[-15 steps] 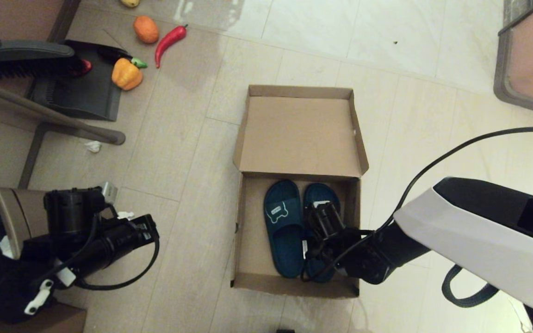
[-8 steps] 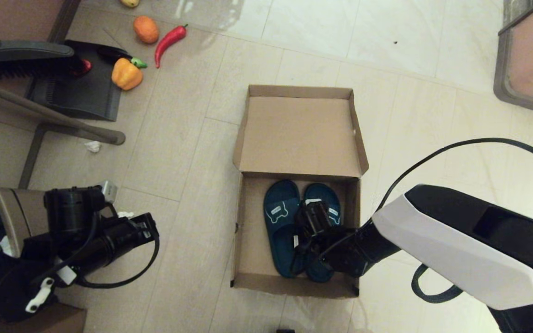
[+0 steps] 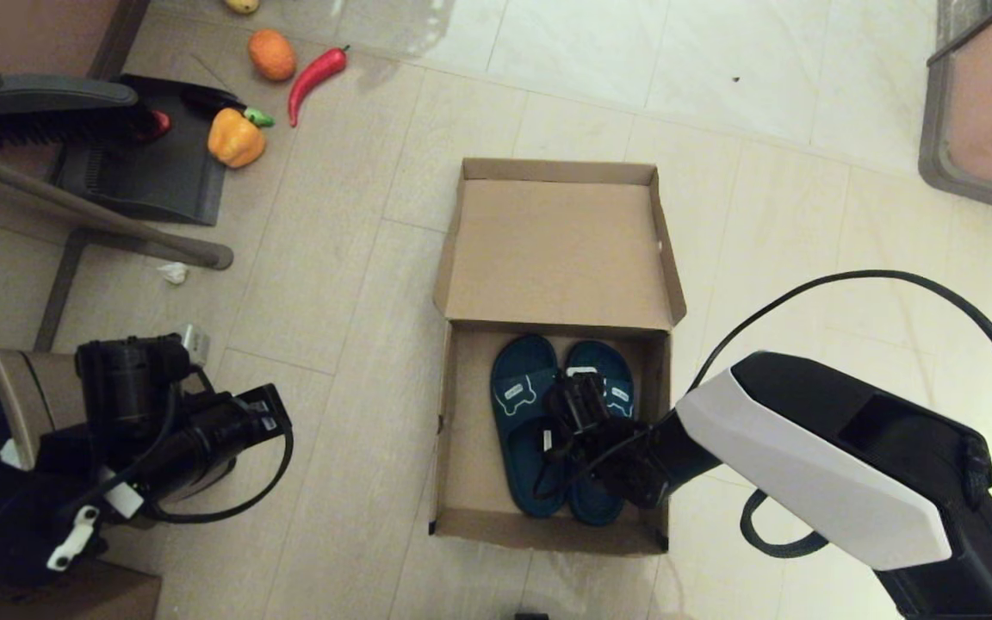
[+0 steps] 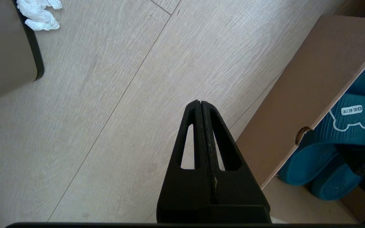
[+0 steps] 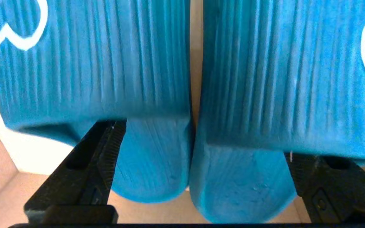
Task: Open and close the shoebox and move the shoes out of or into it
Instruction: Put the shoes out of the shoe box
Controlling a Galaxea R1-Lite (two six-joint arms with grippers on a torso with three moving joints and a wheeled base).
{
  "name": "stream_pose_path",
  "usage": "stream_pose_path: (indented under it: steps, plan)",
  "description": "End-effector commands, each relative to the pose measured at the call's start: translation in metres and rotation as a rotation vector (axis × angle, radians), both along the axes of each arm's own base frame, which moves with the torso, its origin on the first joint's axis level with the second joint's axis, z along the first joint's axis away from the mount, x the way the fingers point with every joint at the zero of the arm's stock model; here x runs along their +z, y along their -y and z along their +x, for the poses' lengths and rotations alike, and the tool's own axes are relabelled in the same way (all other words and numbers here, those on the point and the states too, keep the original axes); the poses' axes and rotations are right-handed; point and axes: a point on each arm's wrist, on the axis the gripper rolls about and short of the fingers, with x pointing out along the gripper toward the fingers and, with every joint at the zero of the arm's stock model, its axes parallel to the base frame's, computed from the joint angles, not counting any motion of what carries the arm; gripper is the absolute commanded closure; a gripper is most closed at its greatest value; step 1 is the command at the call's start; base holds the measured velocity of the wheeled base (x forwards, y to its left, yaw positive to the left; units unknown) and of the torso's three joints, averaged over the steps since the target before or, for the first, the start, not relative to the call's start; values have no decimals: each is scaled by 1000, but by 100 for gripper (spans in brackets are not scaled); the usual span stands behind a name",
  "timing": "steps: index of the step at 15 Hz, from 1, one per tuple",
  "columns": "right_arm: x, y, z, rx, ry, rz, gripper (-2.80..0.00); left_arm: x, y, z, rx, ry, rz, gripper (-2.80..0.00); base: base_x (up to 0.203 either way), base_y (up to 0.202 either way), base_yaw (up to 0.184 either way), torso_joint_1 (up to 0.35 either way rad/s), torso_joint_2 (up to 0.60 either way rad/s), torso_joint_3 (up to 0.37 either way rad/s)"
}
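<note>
The brown cardboard shoebox (image 3: 468, 430) sits on the floor with its flap lid (image 3: 558, 250) folded back and open. Both teal slippers lie side by side inside it, the left one (image 3: 520, 409) and the right one (image 3: 621, 379). My right gripper (image 3: 578, 394) reaches down into the box over their straps. In the right wrist view it (image 5: 201, 139) is open, with one finger (image 5: 106, 148) tucked under one strap (image 5: 90, 63) and the other finger under the other strap (image 5: 280, 72). My left gripper (image 4: 200, 103) hangs shut and empty over the floor left of the box (image 4: 312, 88).
A dustpan (image 3: 151, 164) and brush (image 3: 40, 108) lie far left with an orange pepper (image 3: 236, 138), a red chilli (image 3: 315, 73) and an orange fruit (image 3: 271, 53). Paper scraps (image 3: 173, 272) lie on the floor. A brown bin (image 4: 5, 53) stands by the left arm. Furniture (image 3: 987, 112) stands far right.
My right arm has pushed further left and forward in the box, so the gripper shifted from over the right slipper to the middle of the pair. The left arm barely shifted.
</note>
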Motion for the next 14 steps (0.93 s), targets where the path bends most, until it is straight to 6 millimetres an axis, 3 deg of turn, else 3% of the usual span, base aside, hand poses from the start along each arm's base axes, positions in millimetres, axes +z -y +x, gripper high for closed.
stream_pose_path:
  steps: [1, 6, 12, 13, 14]
  plan:
    - [-2, -1, 1, -9, 2, 12, -280, 0, 0, -1, 3, 4, -2, 0, 0, 0, 0, 0, 0, 0]
    - [11, -5, 8, -9, 45, 37, -280, 0, 0, -2, 3, 3, -2, 0, 0, 0, 0, 0, 0, 0]
    - [12, -6, 8, -22, 55, 33, -280, 0, 0, -2, 4, 2, -3, 0, 0, 0, 0, 0, 0, 0]
    - [11, -6, 9, -25, 55, 30, 0, 0, 0, -2, 4, 2, -3, 0, 0, 0, 0, 0, 0, 0]
    - [11, -6, 9, -26, 55, 30, 0, 0, 0, -2, 4, 2, -3, 0, 0, 0, 0, 0, 0, 0]
